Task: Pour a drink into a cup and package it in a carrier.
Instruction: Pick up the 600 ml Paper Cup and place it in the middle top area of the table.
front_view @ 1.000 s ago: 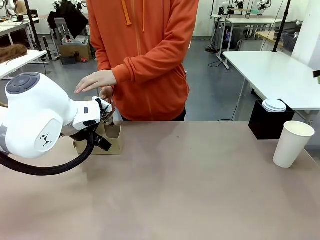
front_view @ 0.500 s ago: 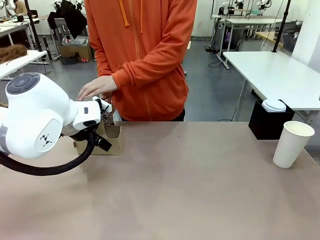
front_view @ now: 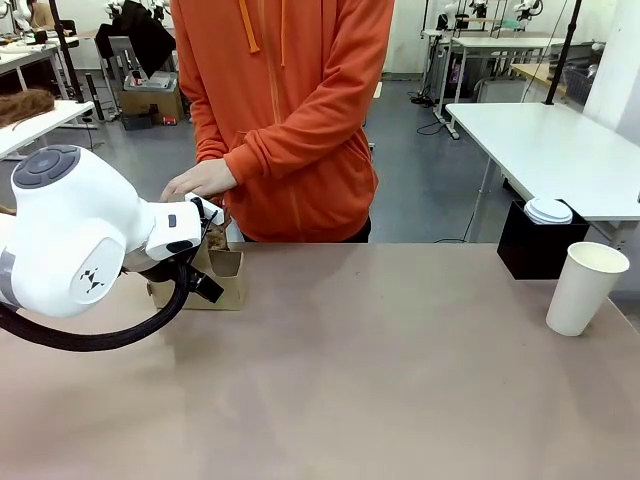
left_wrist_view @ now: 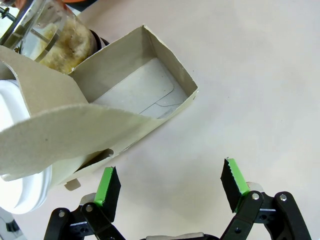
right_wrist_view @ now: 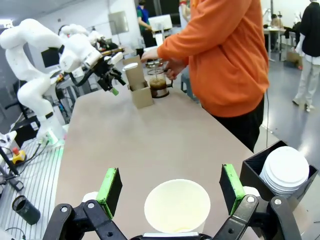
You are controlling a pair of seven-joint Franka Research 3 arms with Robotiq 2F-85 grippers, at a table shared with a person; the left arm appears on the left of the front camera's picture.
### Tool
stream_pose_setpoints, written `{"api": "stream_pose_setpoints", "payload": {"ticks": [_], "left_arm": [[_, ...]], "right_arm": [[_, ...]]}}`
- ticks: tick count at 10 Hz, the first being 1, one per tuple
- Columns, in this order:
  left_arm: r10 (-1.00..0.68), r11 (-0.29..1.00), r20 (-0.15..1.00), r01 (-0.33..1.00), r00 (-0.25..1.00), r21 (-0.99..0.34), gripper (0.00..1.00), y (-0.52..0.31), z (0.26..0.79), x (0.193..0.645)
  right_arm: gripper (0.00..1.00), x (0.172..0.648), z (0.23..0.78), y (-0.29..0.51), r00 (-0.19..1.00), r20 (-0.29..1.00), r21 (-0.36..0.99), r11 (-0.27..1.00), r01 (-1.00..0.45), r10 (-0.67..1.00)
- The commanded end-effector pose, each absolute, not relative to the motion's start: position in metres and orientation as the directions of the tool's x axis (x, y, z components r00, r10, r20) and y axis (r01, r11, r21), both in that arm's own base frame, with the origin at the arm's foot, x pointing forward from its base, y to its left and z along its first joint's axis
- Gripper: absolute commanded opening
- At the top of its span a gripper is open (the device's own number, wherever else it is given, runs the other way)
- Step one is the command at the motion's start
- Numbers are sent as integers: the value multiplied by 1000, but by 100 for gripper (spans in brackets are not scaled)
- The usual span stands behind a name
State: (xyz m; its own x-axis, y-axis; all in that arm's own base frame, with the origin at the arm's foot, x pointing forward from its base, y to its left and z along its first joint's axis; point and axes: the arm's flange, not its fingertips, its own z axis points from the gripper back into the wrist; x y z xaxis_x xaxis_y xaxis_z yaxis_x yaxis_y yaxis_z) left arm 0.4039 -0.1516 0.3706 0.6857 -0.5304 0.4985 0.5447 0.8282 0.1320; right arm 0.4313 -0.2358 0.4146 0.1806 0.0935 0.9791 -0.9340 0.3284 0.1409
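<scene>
The brown cardboard carrier [left_wrist_view: 135, 95] lies just ahead of my open left gripper [left_wrist_view: 170, 186], with its near slot bare and a white round cup top [left_wrist_view: 15, 170] in the slot at the left. Behind the carrier stands a glass press [left_wrist_view: 55, 35] holding the brown drink [right_wrist_view: 159, 84], and one of the person's hands [front_view: 200, 180] rests on its top, the other holds its handle. The tall white paper cup [right_wrist_view: 176, 206] stands at the table's right end [front_view: 585, 288], seen from above between the fingers of my open right gripper [right_wrist_view: 170, 182], which does not touch it.
A black box [front_view: 535, 250] with a stack of white lids [right_wrist_view: 286, 172] sits beside the cup at the far right edge. The person in an orange hoodie [front_view: 290, 120] stands at the far side. My left arm [front_view: 75, 240] hides part of the carrier.
The person's raised hand has come down onto the top of the glass press. My right arm has moved lower, my left arm has not moved, and the cup stays where it was.
</scene>
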Motion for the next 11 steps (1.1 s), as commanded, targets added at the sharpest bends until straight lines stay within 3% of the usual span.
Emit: {"api": "stream_pose_setpoints", "payload": {"ticks": [1,6,11], "left_arm": [[-530,828,499,545,686,131,100,-151,371,404],[-530,828,499,545,686,131,100,-151,371,404],[-530,828,499,545,686,131,100,-151,371,404]], "right_arm": [[100,431,415,-236,181,979,141,328,-934,94],[100,403,326,-260,-43,997,-9,435,-901,-69],[100,398,266,-255,-19,999,1,468,-884,-38]]}}
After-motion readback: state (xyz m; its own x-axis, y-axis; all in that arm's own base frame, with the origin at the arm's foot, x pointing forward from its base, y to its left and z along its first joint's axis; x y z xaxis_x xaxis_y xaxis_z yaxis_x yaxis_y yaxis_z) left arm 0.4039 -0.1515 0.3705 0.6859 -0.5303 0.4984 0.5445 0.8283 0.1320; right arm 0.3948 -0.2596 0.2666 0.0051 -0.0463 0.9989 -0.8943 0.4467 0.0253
